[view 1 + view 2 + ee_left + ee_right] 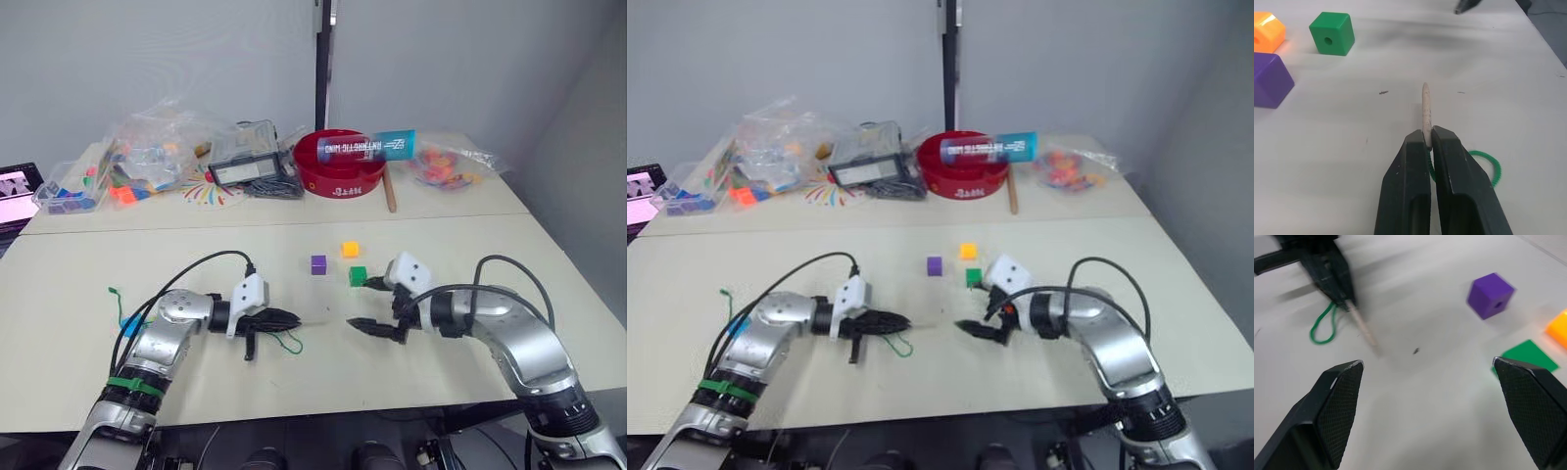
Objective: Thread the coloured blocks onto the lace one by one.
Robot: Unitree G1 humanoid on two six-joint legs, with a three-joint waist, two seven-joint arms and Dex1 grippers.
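Note:
Three coloured blocks lie mid-table: a purple block (318, 263), an orange-yellow block (350, 249) and a green block (358, 276). A blue block (130, 322) rests beside my left forearm. My left gripper (290, 318) is shut on the lace (1425, 107). The pale stiff tip sticks out beyond the fingers, pointing toward my right gripper. The lace's green string (290, 342) loops on the table just beside the gripper's fingers. My right gripper (368, 328) stands open, facing the left one, just in front of the green block. Nothing is between its fingers (1342, 396).
At the back stand a red bowl (338, 166) with a blue tube (377, 147) across it, a wooden stick (389, 188), a dark case (245, 162) and clear bags of toys (147, 152). A seam (294, 223) divides the two tabletops.

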